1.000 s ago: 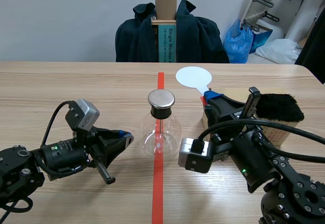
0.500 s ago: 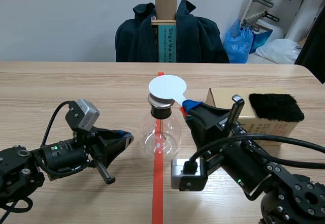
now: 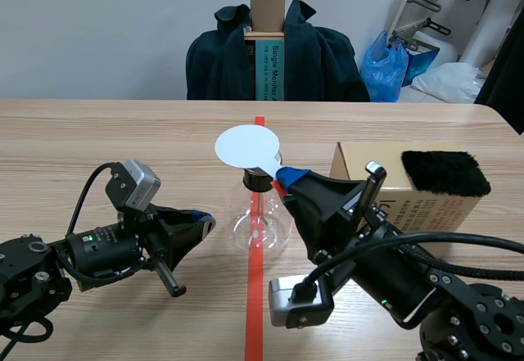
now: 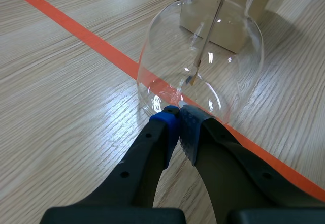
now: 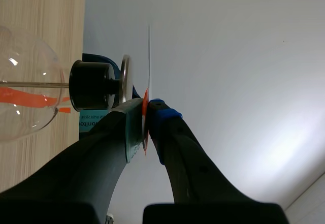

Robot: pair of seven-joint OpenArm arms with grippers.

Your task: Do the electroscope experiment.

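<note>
Wooden table: electroscope flask, cardboard box.

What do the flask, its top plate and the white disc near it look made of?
Flask: clear glossy glass, by the look; the tape line and inner rod show through it, with bright glints. Top plate: probably bare metal, a grey sheen, seen edge-on. White disc: thin and matte, plastic or card; I cannot tell which.

Your round, clear glass flask stood upright. Your flat white disc hung just over its shiny metal cap.
</note>
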